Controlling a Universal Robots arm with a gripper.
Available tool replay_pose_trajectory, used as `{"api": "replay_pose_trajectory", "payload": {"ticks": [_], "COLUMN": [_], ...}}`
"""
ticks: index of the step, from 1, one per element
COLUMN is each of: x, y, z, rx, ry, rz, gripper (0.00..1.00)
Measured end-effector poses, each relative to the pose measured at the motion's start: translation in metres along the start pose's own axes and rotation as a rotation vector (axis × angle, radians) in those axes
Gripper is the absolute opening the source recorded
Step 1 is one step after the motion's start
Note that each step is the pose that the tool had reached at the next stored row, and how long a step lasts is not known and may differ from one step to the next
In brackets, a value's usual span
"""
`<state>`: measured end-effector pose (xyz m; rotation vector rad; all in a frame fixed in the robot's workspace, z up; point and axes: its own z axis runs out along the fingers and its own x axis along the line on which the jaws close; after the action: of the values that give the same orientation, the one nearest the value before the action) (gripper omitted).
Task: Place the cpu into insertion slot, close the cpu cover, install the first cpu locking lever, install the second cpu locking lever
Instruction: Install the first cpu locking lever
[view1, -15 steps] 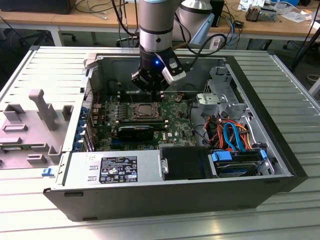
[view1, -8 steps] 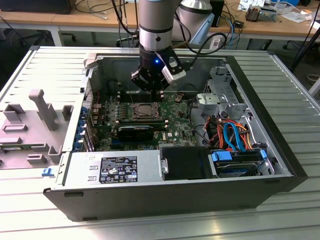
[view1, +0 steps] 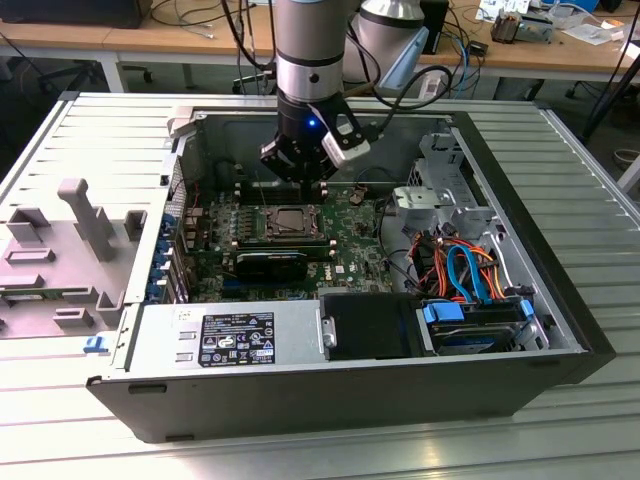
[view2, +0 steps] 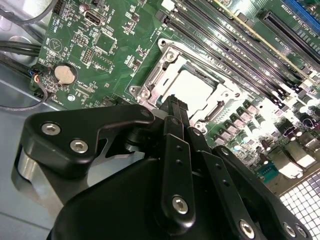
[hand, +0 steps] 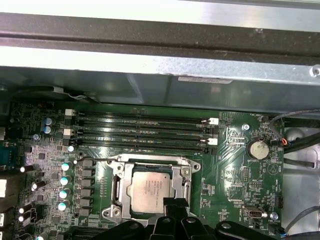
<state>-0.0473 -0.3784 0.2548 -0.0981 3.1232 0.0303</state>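
Case: the open computer case (view1: 330, 400) lies on its side on the slatted table (view1: 90, 420), so I am working straight down into it
Board: the green circuit board (view1: 355, 255) lies flat on the case floor, with the memory slots (hand: 145, 132) running beside the socket
Arm: I have only one arm, and it hangs over the board's far half in the exterior view
Gripper: the gripper (view2: 176, 102) has its fingers drawn narrow, tips together, and I see nothing held between them
Key relation: the insertion slot (view1: 265, 225) lies just beneath the fingertips and a little toward the near side of the case; in both wrist views the tip overlaps one edge of the socket, and I cannot tell whether it touches
Cover: the cpu cover (hand: 120, 187) looks to be down, its frame lying flat around the chip
Chip: the cpu (hand: 149, 187) sits in the slot, metal face up, showing through the cover's window
Axis: being square, it has no long axis; its edges run parallel to the memory slots
Levers: I cannot make out whether either one is latched
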Motion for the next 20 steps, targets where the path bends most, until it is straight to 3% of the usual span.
{"api": "replay_pose_trajectory", "payload": {"ticks": [20], "x": [0.0055], "y": [-0.0019], "z": [-0.0001], "rx": [-0.0005], "ry": [0.0000], "rz": [0.000], "gripper": [0.11]}}
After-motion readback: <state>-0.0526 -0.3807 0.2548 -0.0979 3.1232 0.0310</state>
